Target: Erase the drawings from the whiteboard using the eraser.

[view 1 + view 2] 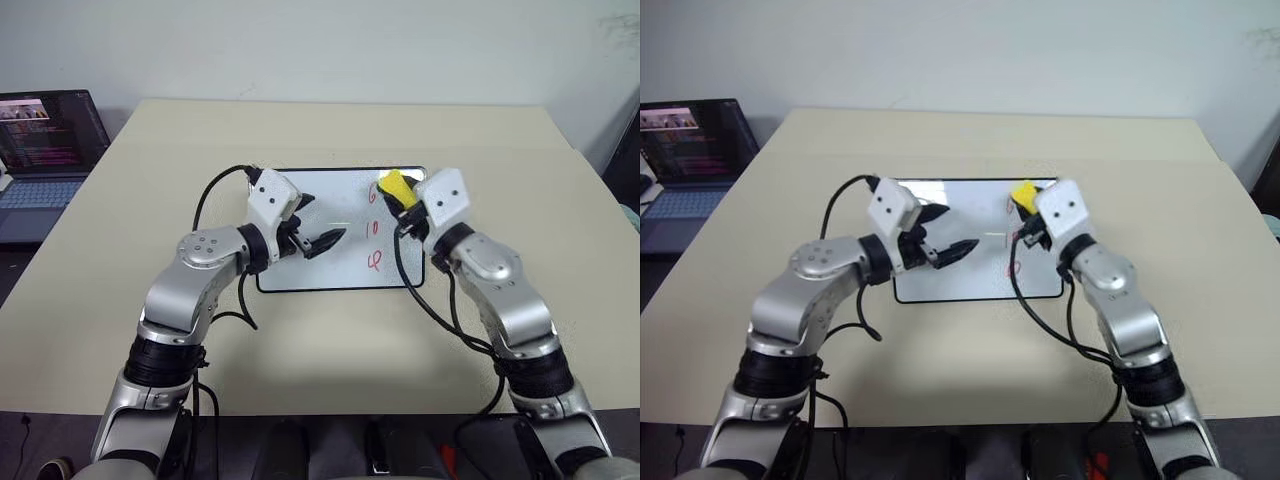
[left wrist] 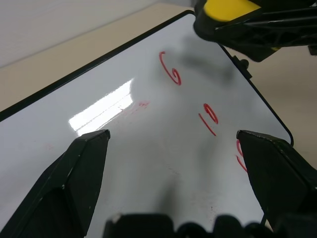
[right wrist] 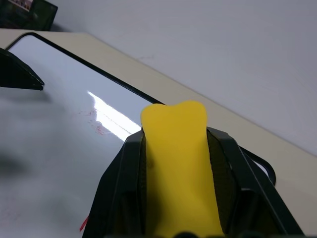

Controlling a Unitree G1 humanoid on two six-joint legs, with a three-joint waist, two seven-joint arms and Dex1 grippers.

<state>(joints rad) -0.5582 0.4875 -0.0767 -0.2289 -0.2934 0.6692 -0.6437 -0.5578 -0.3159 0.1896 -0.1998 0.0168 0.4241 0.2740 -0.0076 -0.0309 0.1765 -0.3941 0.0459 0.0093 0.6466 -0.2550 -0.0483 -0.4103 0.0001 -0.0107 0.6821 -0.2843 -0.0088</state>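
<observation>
Whiteboard [image 1: 330, 275] is partly covered from my head view: both arms hang over it, and its far right corner shows just beyond the right gripper [image 1: 397, 190]. I count three drawings [image 2: 171, 69], red scribbles in a column down the board's right side. Head view gives the top one half hidden beside the eraser [image 1: 394, 186]; the left wrist view cuts the lowest one off behind a finger. Eraser count: one, yellow, clamped between the right fingers [image 3: 124, 183], held at the board's top right corner above the uppermost scribble; I cannot tell if it touches the surface. Left gripper [image 1: 318, 228] hovers over the board's middle, its fingers [image 2: 74, 178] spread apart on nothing. One laptop [image 1: 45, 150] sits open off the worktop's [image 1: 150, 180] left edge, cut by the frame.
</observation>
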